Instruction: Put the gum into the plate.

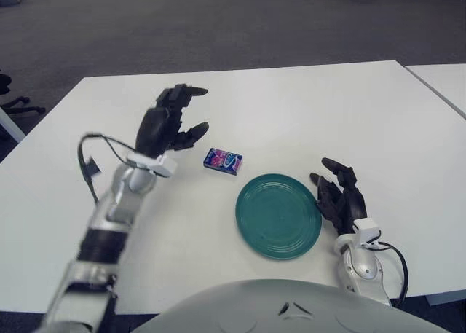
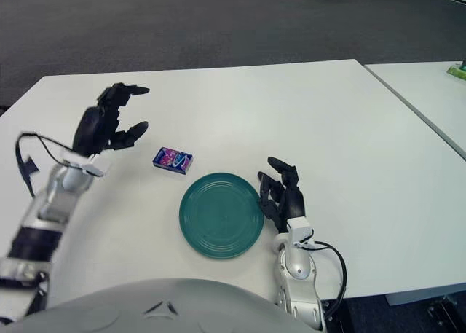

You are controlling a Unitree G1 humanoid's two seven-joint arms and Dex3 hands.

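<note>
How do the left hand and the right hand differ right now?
The left hand is raised above the table, left of the gum; the right hand is low, just right of the plate. The left hand's fingers are spread toward the gum; the right hand's fingers look relaxed and point away from the robot. The left arm reaches well forward; the right stays near the body. Both hands are black and hold nothing.

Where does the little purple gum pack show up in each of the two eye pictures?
Left eye view: the gum pack lies on the white table just left of centre, up and to the left of the green plate, right of the raised, open left hand.
Right eye view: the same pack sits further left in the picture.
Shared landmark: the green plate, with the right hand at its right edge.
</note>
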